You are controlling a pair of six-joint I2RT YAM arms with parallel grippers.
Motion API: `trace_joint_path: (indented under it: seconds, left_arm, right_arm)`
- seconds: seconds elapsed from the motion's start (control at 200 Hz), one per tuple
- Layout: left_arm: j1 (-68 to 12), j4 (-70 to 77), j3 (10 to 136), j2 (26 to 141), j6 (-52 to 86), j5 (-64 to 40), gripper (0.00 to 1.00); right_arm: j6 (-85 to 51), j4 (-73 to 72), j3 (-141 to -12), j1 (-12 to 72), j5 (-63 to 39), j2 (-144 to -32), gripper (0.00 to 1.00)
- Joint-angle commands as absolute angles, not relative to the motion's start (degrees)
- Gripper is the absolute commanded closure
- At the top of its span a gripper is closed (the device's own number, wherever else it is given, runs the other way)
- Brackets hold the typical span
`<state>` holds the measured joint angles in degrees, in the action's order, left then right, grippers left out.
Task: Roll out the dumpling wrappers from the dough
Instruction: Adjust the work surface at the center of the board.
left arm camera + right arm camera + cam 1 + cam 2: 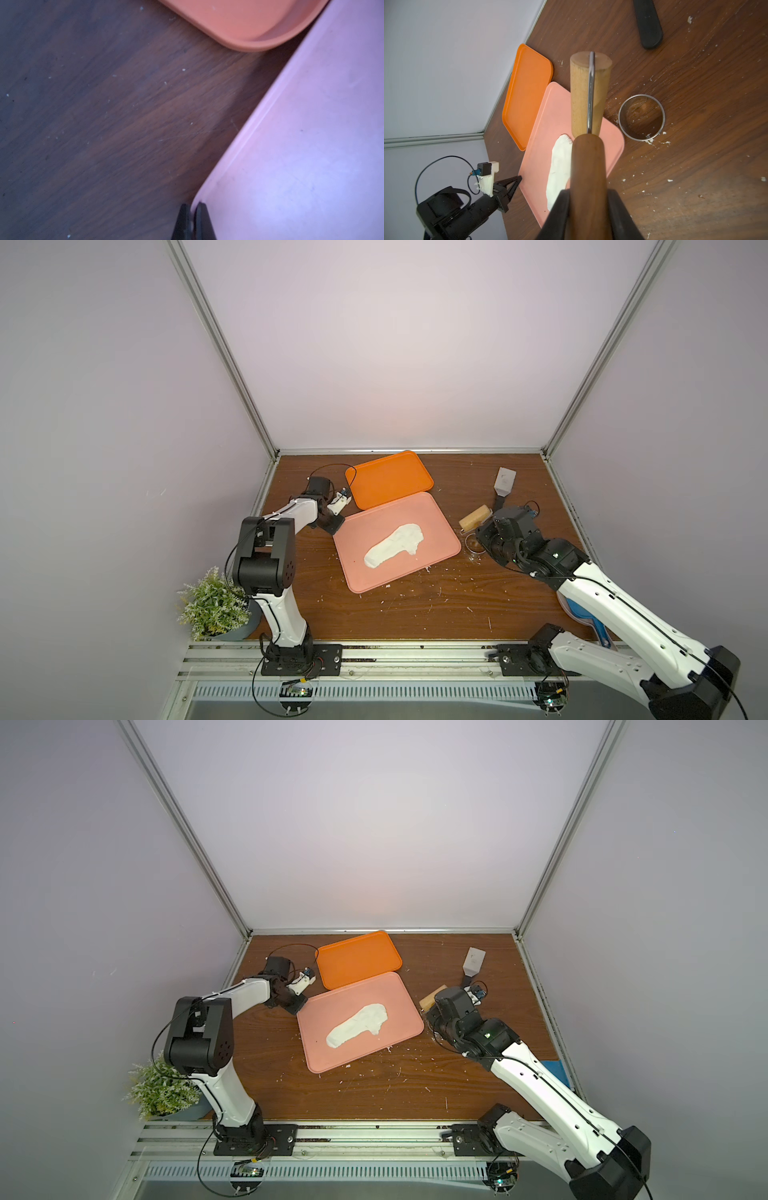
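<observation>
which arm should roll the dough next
Right. The right jaws grip the rolling pin handle, roller beside the pink tray holding the dough. The left jaws pinch that tray's rim, likely steadying it.

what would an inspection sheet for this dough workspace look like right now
surface: wooden table, dough crumbs scattered
job's things: dough sheet on pink tray; no wrappers seen; orange tray empty
clutter: ring cutter and spatula lying on table
grippers: left gripper shut on pink tray's corner rim; right gripper shut on roller handle
cables: black cable loops at left wrist
surroundings: potted plant at table's near left corner; white walls
</observation>
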<state>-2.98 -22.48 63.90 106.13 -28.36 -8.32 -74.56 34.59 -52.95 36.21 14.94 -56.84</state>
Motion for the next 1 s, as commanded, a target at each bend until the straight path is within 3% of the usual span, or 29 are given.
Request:
trace_joint_path:
  seconds: [0.0, 0.345, 0.535, 0.746, 0.921, 0.961, 0.996]
  left_arm:
    - [-7.28, -31.74, 59.86, 113.12, -32.12, -13.09, 1.0]
    - [-9.15, -32.55, 61.17, 113.37, -33.4, -13.52, 0.97]
    - [-9.22, -32.61, 62.45, 109.07, -32.83, -14.99, 0.61]
    - [-9.16, -35.01, 66.53, 106.26, -32.27, -14.81, 0.41]
    - [-9.21, -36.46, 66.59, 99.71, -30.91, -16.07, 0.13]
    - [-9.31, -37.18, 66.37, 97.9, -30.63, -17.12, 0.02]
    - [-9.38, -37.65, 66.14, 96.35, -30.26, -17.89, 0.0]
  right_arm:
    - [-71.57, 31.44, -53.92, 34.71, 14.78, -54.76, 1.0]
    - [-66.63, 27.63, -54.3, 29.24, 6.31, -58.79, 1.0]
    - [-67.24, 21.37, -51.22, 24.15, 1.32, -58.94, 1.0]
    - [-66.58, 18.09, -52.68, 21.78, -0.58, -61.41, 1.0]
    - [-67.33, 12.32, -52.03, 17.9, -4.41, -64.57, 1.0]
    - [-67.48, 10.9, -51.87, 16.76, -5.23, -65.62, 1.0]
    - [-67.58, 9.67, -51.96, 16.07, -5.48, -66.54, 1.0]
